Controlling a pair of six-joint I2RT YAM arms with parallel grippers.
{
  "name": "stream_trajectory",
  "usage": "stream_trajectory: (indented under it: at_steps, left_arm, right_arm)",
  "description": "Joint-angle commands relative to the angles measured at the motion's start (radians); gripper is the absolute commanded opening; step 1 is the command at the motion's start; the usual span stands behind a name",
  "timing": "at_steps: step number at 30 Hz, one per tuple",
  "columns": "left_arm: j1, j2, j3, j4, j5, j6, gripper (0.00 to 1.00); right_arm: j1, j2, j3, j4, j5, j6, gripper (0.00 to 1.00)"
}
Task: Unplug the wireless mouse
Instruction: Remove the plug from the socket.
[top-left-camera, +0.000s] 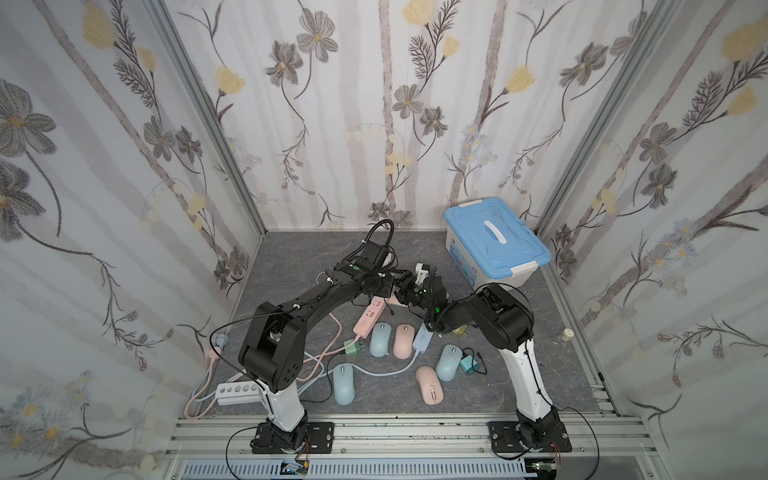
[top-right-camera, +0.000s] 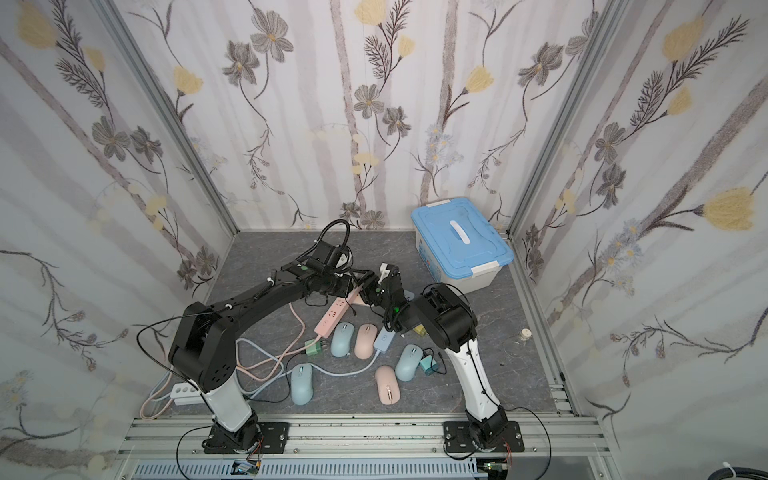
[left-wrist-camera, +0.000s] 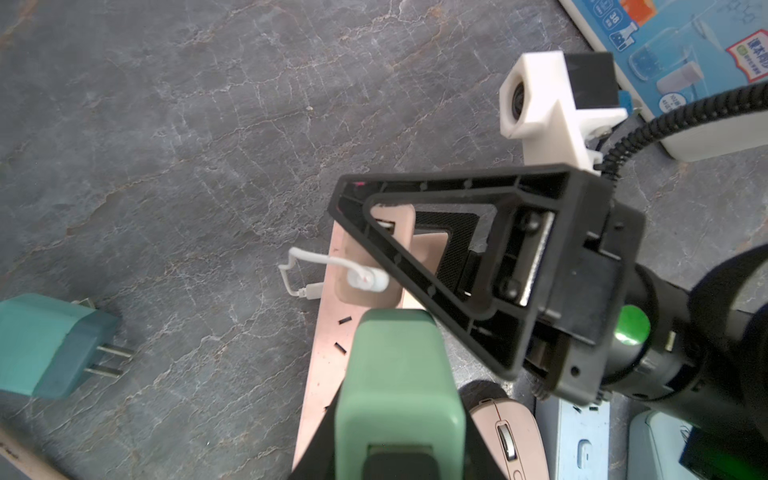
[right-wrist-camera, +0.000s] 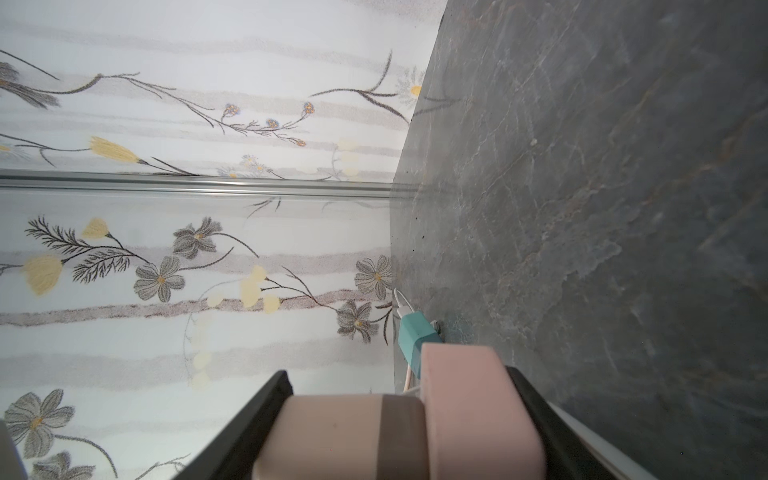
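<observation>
Several wireless mice, blue and pink, lie on the grey table; one pink mouse (top-left-camera: 405, 340) (left-wrist-camera: 505, 436) lies beside the pink power strip (top-left-camera: 368, 318) (left-wrist-camera: 328, 374). Both arms meet over the strip's far end. My left gripper (top-left-camera: 376, 291) (left-wrist-camera: 399, 374) is shut on a green adapter (left-wrist-camera: 399, 374) standing on the strip. My right gripper (top-left-camera: 401, 286) (right-wrist-camera: 399, 399) is shut on a pink adapter (left-wrist-camera: 370, 286) (right-wrist-camera: 469, 399) plugged into the strip. A short white cable (left-wrist-camera: 316, 262) runs from that adapter, and its free connector lies on the table.
A blue-lidded box (top-left-camera: 496, 241) stands at the back right. A blue strip (top-left-camera: 422, 343), a white strip (top-left-camera: 239, 392), a green plug (top-left-camera: 353, 345), teal adapters (left-wrist-camera: 45, 345) (top-left-camera: 467, 363) and loose cables lie around the mice. Walls close in three sides.
</observation>
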Motion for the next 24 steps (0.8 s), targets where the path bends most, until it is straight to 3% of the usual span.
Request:
stream_trajectory:
  at_steps: [1,6,12,17,24]
  left_arm:
    - [0.006,-0.038,-0.029,-0.027,-0.059,-0.075,0.0]
    - [0.005,-0.08,-0.086,-0.068,-0.208,-0.21,0.0]
    - [0.003,-0.201,-0.208,0.025,-0.268,-0.304,0.0]
    - [0.005,-0.209,-0.225,0.034,-0.288,-0.31,0.0]
    - [0.059,-0.171,-0.276,0.117,-0.246,-0.348,0.0]
  right_arm:
    - [0.002,-0.009,-0.005,-0.054,-0.026,-0.021,0.77]
    - [0.003,-0.026,-0.008,-0.085,-0.02,-0.023,0.81]
    - [0.004,-0.075,-0.011,-0.212,0.001,-0.048,0.88]
    - [0.01,-0.121,-0.019,-0.374,0.043,-0.073,0.9]
    - [0.013,-0.161,-0.05,-0.373,0.058,-0.098,0.91]
